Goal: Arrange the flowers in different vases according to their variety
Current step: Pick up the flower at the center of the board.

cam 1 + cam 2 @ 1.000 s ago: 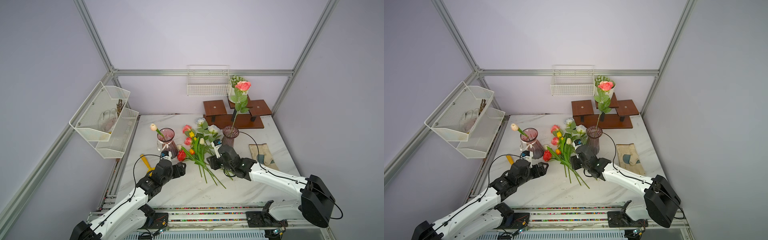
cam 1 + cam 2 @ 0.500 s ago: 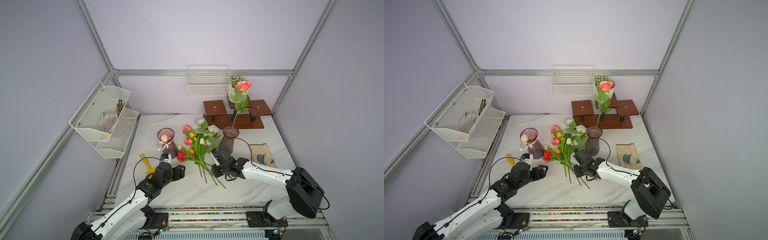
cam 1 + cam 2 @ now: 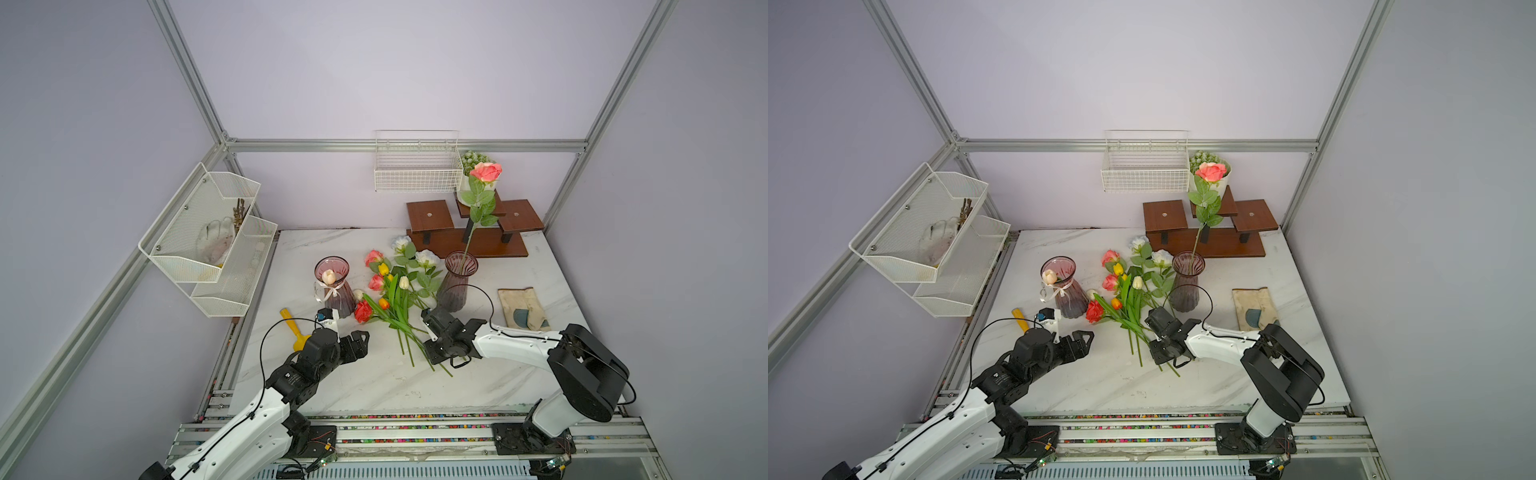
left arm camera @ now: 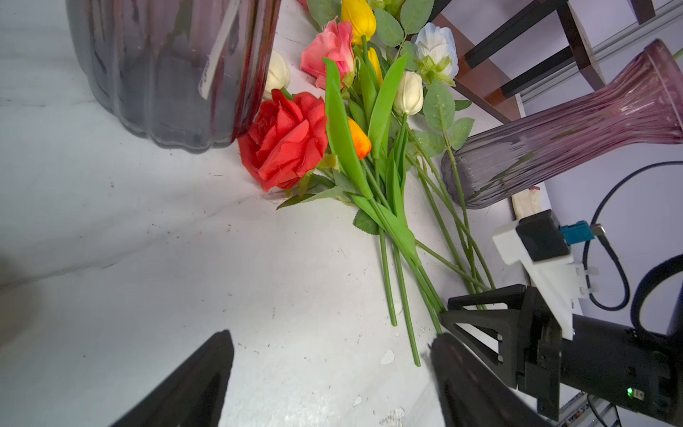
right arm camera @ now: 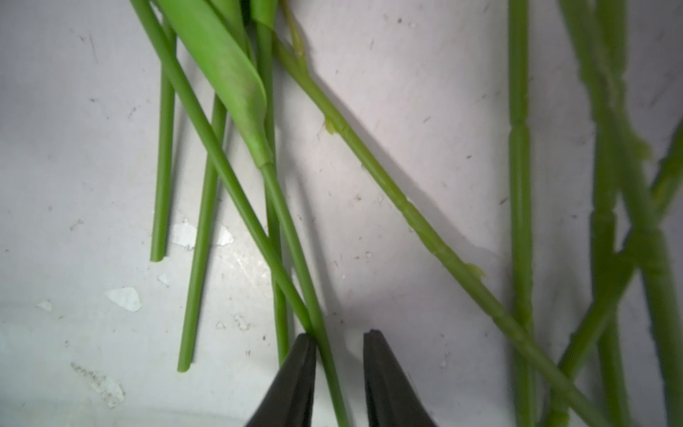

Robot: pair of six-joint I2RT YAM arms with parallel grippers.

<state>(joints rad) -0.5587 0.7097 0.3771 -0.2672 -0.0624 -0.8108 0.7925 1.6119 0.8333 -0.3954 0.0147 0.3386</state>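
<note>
The right gripper was low over the table, its jaws narrow, with one smooth green stem between them. The stem touched one finger and a gap showed on the other side, so it looked framed but not yet pinched. A long leaf wrapped that stem farther up, which suggested a tulip rather than a rose, though its bloom was out of the wrist view. The stem belonged to the loose bunch of flowers lying in the middle of the table, cut ends toward the near edge and heads fanned toward the far side. The left gripper hung near and to the left of the bunch, jaws wide and holding nothing. Just beyond it lay a red rose beside the vase with a bow, which held a cream tulip. To the right of the bunch the slim vase held one tall pink rose. The step in hand seemed to be picking the next flower. The next move called for a firm pinch on that one stem alone, then a lift clear of its crossed neighbours and toward the vase of its kind.
</note>
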